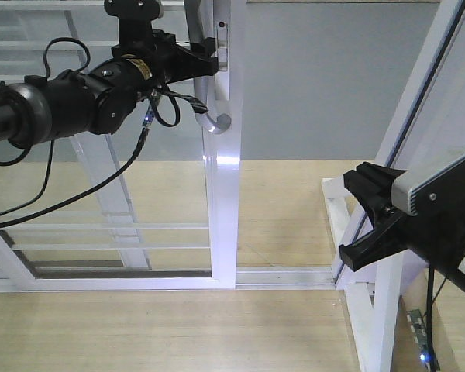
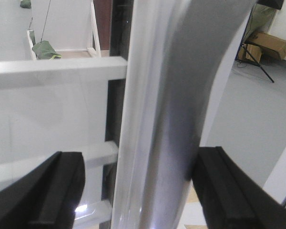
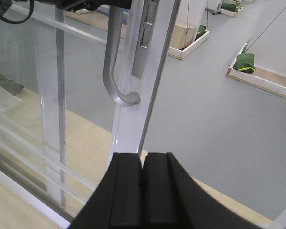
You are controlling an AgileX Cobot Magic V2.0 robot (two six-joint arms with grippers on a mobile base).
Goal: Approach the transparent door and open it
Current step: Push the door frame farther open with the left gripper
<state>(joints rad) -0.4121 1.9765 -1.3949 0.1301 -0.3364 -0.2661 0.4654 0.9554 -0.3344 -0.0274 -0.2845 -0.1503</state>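
Note:
The transparent door is a glass panel in a glossy white frame with thin horizontal white bars; it also shows in the right wrist view. Its curved grey pull handle hangs beside a lock plate. My left gripper is at the handle's upper part, jaws open astride it. In the left wrist view the handle fills the gap; the right finger touches it, the left finger stands apart. My right gripper is shut and empty, low and right of the door.
A second white-framed panel leans at the right, close by my right arm. The white floor track runs from the door to it. Grey floor lies beyond the doorway, with a cardboard box and a green bag.

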